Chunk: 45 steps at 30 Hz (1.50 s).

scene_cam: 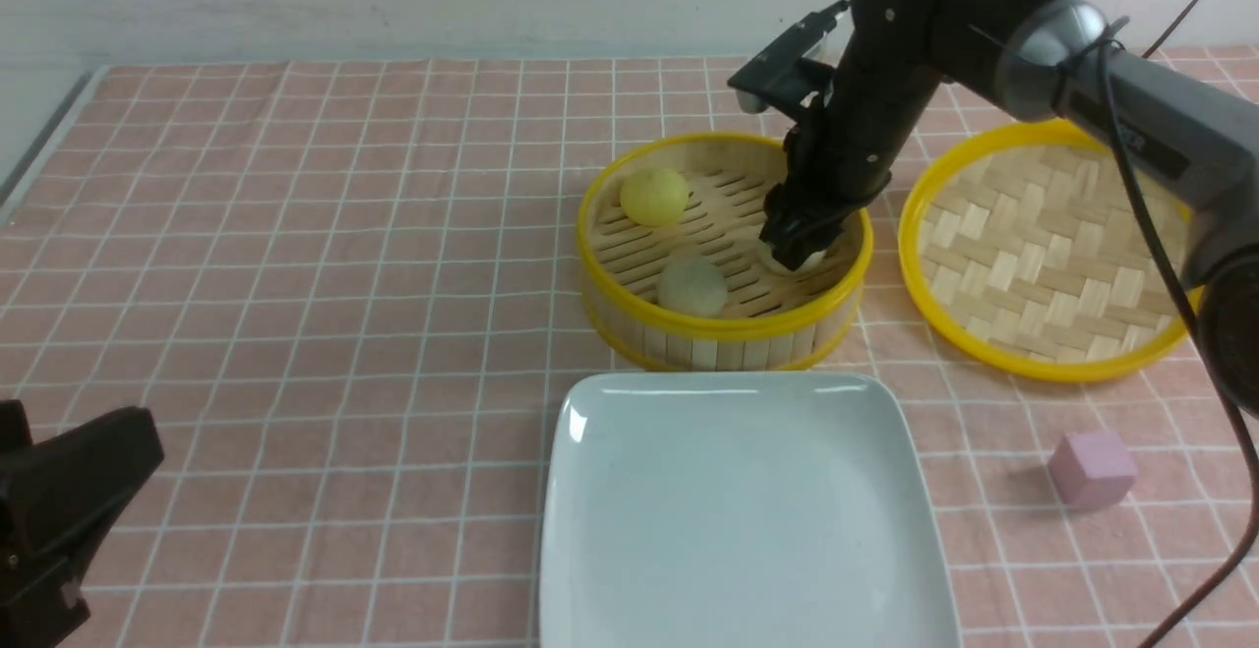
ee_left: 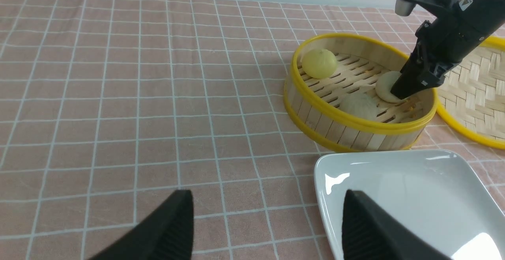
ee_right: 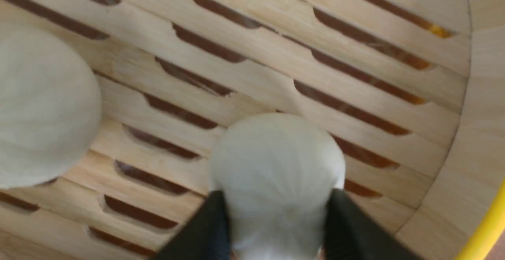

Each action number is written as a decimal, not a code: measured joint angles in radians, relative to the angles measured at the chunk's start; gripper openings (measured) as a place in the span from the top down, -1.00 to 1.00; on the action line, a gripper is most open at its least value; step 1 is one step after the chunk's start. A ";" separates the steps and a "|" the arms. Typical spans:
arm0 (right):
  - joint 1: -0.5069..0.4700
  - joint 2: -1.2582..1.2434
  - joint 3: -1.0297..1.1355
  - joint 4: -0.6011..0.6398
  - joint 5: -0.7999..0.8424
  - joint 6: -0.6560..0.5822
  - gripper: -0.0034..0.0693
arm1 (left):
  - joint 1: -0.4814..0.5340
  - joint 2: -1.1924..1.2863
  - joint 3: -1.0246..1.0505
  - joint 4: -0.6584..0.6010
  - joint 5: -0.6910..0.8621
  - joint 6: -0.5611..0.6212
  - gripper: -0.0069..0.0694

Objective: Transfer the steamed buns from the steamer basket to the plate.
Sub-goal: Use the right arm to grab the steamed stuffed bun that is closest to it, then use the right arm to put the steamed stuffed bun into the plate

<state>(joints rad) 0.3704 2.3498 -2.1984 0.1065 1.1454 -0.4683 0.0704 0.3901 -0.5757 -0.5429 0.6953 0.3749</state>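
Bamboo slats form the floor of the steamer basket (scene_cam: 723, 328), and on them, at about four o'clock of the round, an off-white bun (ee_right: 276, 169) sits between the two dark fingers (ee_right: 209, 228) of the right tool (scene_cam: 799, 253). The wrist view shows both fingers pressed against the bun's flanks, so the tool grips it, and the bun appears to rest on the slats close to the basket wall. Three steamed buns are in the basket in all: the gripped one, a pale yellow bun (scene_cam: 654, 197) at ten o'clock near the far rim, and a second off-white bun (scene_cam: 692, 286) at six o'clock near the front wall, just beside the gripped one but not touching it. One white plate (scene_cam: 738, 520) lies on the worktop at the basket's six o'clock, near its front wall, with nothing on it. One shallow yellow-rimmed woven tray (scene_cam: 1043, 245) lies at the basket's three o'clock. One pink cube (scene_cam: 1092, 469) stands at about six o'clock of the tray, off the plate's right edge. The left tool (ee_left: 268, 228) hangs over the pink checked cloth (scene_cam: 295, 284) at the plate's nine o'clock, fingers wide apart and holding nothing.
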 joint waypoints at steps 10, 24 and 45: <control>0.003 -0.026 -0.069 -0.018 0.048 0.000 0.84 | 0.000 0.000 0.000 0.000 0.001 0.000 -0.51; 0.003 -0.368 -0.213 0.029 0.115 0.345 0.84 | 0.000 0.001 0.000 0.000 -0.007 0.000 -0.51; 0.003 -0.813 0.989 0.393 -0.011 -0.013 0.84 | 0.000 0.001 0.000 0.000 -0.012 0.000 -0.51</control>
<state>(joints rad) 0.3733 1.5373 -1.2091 0.4993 1.1348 -0.4812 0.0704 0.3913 -0.5757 -0.5429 0.6835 0.3749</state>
